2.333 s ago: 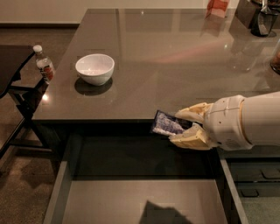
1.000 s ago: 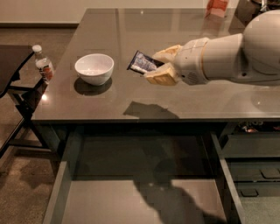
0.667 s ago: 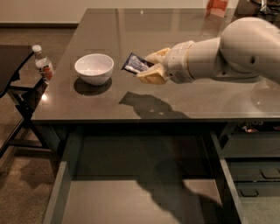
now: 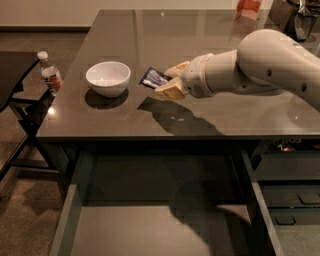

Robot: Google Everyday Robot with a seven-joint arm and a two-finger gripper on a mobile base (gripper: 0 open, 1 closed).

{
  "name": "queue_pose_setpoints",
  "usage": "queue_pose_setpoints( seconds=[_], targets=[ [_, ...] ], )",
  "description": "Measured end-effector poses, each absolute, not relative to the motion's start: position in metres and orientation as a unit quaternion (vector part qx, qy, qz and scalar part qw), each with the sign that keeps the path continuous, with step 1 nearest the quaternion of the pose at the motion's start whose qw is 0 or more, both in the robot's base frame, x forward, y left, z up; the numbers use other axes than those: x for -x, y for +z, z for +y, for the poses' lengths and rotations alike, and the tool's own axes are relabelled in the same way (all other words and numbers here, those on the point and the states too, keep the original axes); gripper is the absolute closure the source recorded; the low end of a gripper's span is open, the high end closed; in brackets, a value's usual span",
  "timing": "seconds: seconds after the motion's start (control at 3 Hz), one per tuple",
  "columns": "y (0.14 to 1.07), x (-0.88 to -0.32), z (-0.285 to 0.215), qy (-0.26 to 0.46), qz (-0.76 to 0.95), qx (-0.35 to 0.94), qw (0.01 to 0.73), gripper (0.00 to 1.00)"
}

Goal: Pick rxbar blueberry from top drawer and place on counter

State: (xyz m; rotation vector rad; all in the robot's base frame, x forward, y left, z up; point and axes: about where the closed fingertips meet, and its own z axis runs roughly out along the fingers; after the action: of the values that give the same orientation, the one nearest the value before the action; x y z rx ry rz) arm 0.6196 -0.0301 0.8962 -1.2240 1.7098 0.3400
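Note:
The rxbar blueberry (image 4: 153, 78) is a small dark navy bar with white lettering, held tilted above the counter (image 4: 200, 45). My gripper (image 4: 170, 81) is opening on its right end, just right of the white bowl (image 4: 108, 77). The bar hangs a little above the glossy surface, with its shadow below and to the right. The top drawer (image 4: 155, 232) stands pulled open under the counter's front edge, its flat grey bottom bare where I can see it.
A small water bottle (image 4: 50, 75) stands beside a dark side table at the left. An orange-red package (image 4: 247, 8) and a dark appliance (image 4: 295, 17) sit at the counter's far right. Narrower dark stacked drawers (image 4: 290, 192) are at the lower right.
My gripper has carried the bar up out of the drawer, over the counter, and leftward and lower toward the bowl.

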Motion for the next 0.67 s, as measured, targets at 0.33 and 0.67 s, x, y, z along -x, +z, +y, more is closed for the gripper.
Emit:
queue_pose_setpoints(
  seconds=[0.33, 0.67],
  targets=[
    [0.8963, -0.6196, -0.0300, 0.140, 0.702, 0.503, 0.484, 0.63],
    [0.8963, -0.6196, -0.0300, 0.140, 0.702, 0.503, 0.484, 0.40]
  ],
)
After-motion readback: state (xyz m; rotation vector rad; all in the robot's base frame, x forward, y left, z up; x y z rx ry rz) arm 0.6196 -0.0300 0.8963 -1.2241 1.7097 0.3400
